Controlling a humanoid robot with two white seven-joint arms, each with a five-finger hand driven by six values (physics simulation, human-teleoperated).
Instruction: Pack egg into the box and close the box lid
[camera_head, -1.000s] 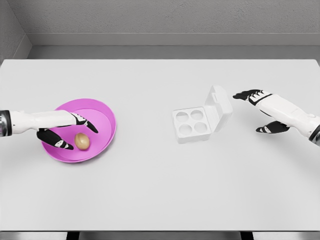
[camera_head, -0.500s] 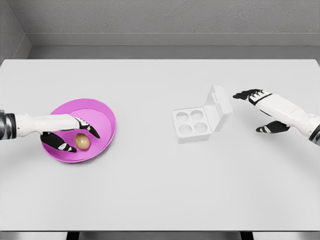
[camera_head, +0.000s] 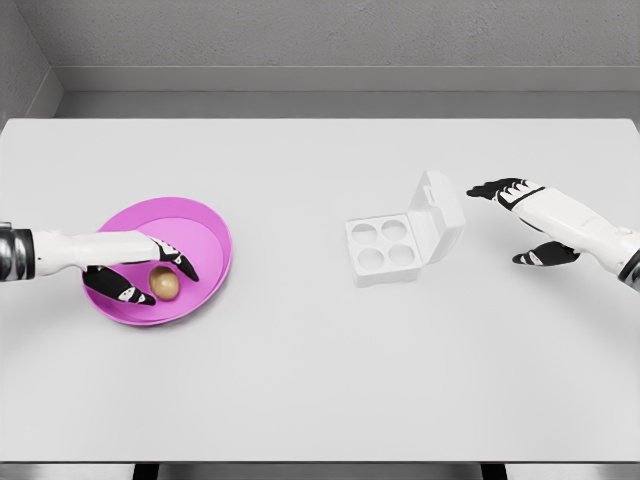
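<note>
Egg (camera_head: 165, 283) — brown, lying in the pink bowl (camera_head: 210, 232) — sits between the thumb and fingers (camera_head: 178, 262) of the left hand (camera_head: 135, 273). That hand reaches into the bowl from the left, its fingers curved over the top of the egg and its thumb below and to the left of it; the fingers look close around the egg, but whether they actually press on it I cannot tell. The egg appears to rest on the bowl's floor.

Well off to that hand's right stands the white box (camera_head: 383, 249), with four round wells, all empty. Its lid (camera_head: 438, 215) is up, hinged along the side toward the right hand (camera_head: 520, 215) and tilted back.

The right hand hovers just beyond the lid, apart from it — fingers stretched out flat toward the lid's top edge, thumb hanging lower, holding nothing. Everything stands on a plain white table (camera_head: 320, 380).
</note>
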